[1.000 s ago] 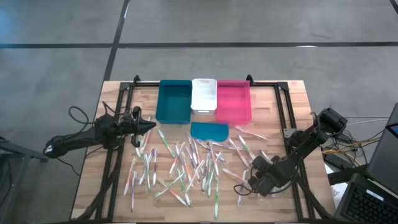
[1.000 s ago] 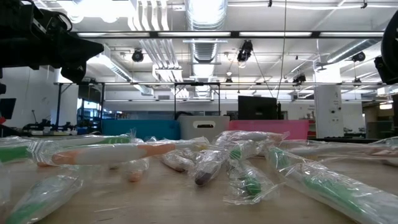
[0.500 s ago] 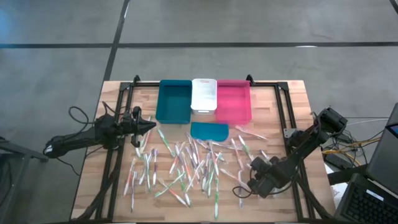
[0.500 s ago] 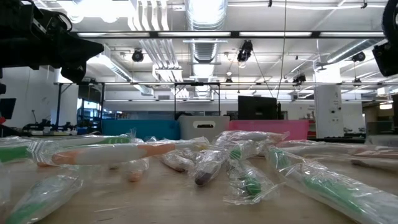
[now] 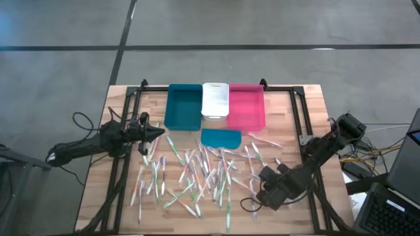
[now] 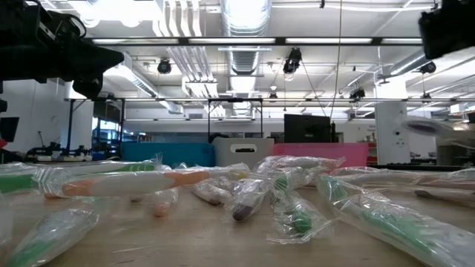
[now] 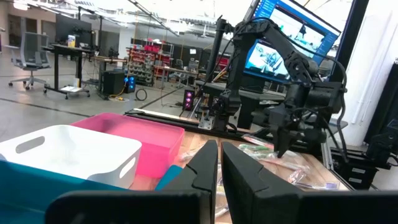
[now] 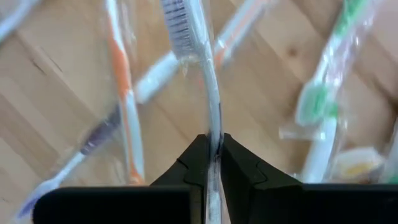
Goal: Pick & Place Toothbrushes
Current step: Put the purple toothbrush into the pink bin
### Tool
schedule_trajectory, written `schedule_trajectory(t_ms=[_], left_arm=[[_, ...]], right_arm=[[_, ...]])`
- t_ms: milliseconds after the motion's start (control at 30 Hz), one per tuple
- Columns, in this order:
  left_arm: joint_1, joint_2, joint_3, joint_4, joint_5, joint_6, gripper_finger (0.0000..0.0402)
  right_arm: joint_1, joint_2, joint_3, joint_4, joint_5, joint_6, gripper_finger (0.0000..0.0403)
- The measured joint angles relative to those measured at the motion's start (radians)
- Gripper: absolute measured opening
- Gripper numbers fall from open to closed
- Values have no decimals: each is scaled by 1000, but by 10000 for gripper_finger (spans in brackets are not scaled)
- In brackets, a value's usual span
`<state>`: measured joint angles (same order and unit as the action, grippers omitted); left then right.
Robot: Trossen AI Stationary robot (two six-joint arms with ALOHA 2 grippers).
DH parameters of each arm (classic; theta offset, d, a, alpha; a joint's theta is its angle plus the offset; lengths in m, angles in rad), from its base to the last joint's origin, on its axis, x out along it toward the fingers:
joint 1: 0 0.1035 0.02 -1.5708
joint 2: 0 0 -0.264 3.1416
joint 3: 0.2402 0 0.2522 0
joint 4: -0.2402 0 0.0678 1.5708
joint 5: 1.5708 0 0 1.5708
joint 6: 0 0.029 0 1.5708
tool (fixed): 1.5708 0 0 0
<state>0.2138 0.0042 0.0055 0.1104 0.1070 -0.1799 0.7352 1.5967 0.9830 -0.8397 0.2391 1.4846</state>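
Right wrist view: right gripper (image 8: 213,144) jaws pinch one wrapped toothbrush (image 8: 198,56); other toothbrushes (image 5: 197,172) crowd round; left gripper (image 5: 159,132) jaws clenched.

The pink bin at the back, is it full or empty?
Empty, as far as shows: from above, the pink bin has a bare floor, while the toothbrushes lie scattered on the table.

Right gripper (image 5: 260,198) seemingly among toothbrushes (image 5: 197,174)
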Motion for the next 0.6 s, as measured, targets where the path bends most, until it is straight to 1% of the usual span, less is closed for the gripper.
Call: schedule_trajectory(t_ms=[133,367,600], left_arm=[[0,0,0,0,0,0,26],[0,0,0,0,0,0,26],[0,0,0,0,0,0,26]], right_arm=[[-53,0,38,-13,5,-109,23],[-165,0,105,-83,49,-295,23],[-292,0,164,-139,53,-446,23]])
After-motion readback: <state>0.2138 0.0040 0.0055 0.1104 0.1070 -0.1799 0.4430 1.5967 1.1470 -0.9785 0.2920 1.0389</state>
